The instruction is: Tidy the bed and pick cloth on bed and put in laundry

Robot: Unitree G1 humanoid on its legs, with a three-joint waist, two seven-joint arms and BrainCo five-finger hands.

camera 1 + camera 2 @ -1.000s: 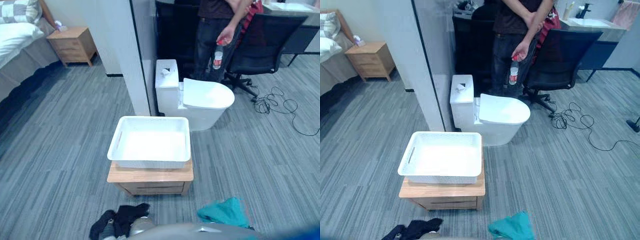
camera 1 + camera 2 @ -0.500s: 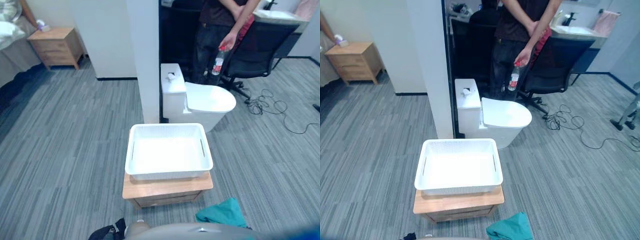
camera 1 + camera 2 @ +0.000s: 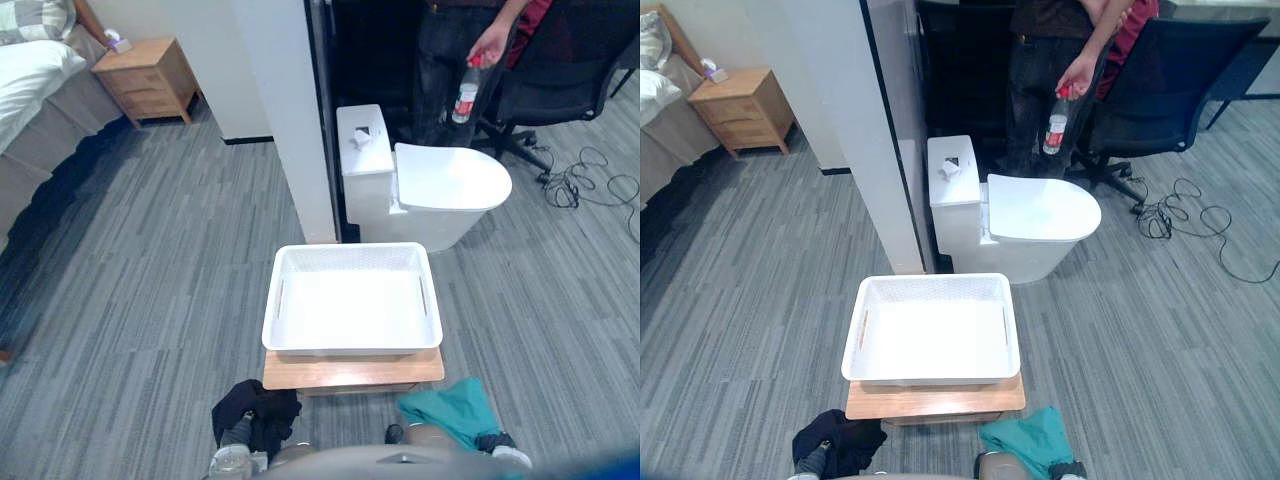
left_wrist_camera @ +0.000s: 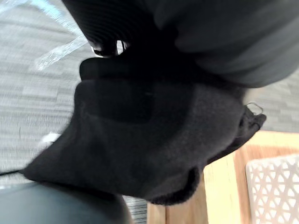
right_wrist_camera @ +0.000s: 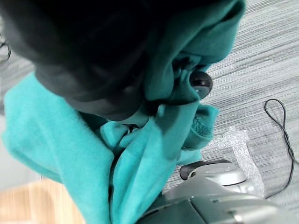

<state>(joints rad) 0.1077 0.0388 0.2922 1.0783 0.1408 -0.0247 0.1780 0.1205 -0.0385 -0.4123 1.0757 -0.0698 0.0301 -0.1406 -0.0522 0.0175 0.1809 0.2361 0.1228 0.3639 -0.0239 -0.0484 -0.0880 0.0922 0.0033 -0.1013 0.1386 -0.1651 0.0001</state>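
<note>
A white laundry basket [image 3: 350, 250] sits empty on a low wooden stand [image 3: 352, 372] right in front of me. My left hand [image 3: 231, 459] shows low at the near left, shut on a bunched black cloth [image 3: 256, 410] that hangs just short of the stand's left corner. The left wrist view has this black cloth [image 4: 140, 135] draped over the hand beside the stand [image 4: 224, 186]. Low at the near right, my right hand [image 3: 498, 446] is shut on a teal cloth [image 3: 450, 408]. In its wrist view a dark fingertip [image 5: 201, 82] curls into the teal folds [image 5: 70, 154].
A white toilet [image 3: 440, 185] stands behind the basket, beside a white partition wall [image 3: 280, 120]. A person holding a bottle [image 3: 465, 95] stands by an office chair [image 3: 570, 60]. The bed [image 3: 30, 80] and a wooden nightstand [image 3: 150, 75] are far left. Cables [image 3: 590, 185] lie right.
The camera has moved: the basket now sits nearer and centred below me. Both cloths show higher in view, close to the stand's front edge.
</note>
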